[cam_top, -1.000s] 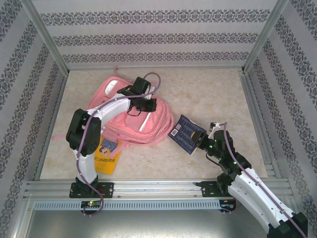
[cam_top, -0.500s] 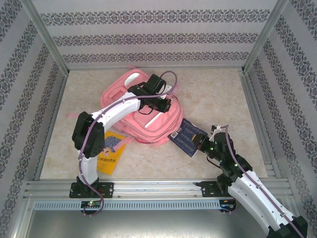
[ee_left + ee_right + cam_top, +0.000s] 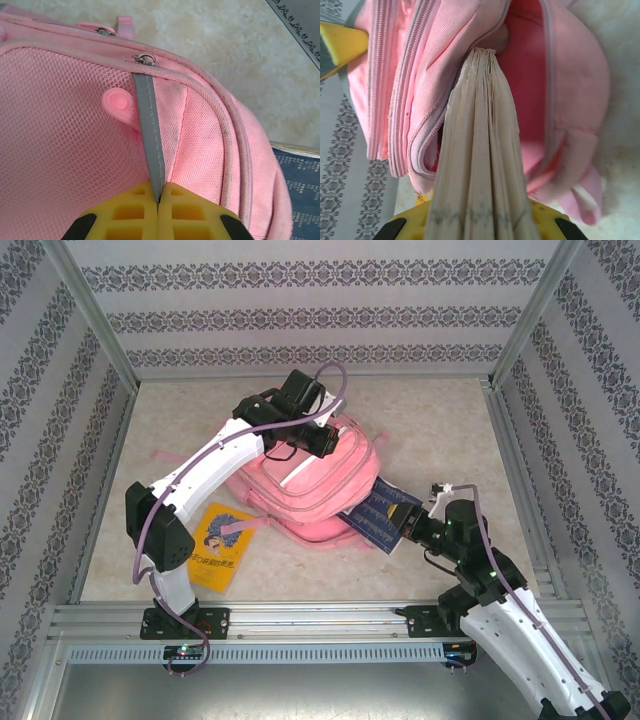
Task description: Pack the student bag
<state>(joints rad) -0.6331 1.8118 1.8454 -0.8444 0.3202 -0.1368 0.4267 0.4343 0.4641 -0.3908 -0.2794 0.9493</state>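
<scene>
We see the student bag [image 3: 305, 485] lying mid-desk [image 3: 430, 420] — soft pink weave, mesh panel, piped seams and zips — with its mouth gaping toward the right pincer [image 3: 479, 227]. That pincer clamps a thick, dark-covered book [image 3: 480, 150], whose cream page edges reach inside the opening. The left pincer [image 3: 159, 200] — yellow jaws pressed together — pinches the bag's grey strip [image 3: 149, 120] from above.

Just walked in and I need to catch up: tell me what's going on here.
The left gripper is shut on the grey reflective strip of the pink backpack. The right gripper grips a dark blue book whose far end sits in the bag's open mouth, most of it outside. A yellow book lies on the table beside the bag.
</scene>
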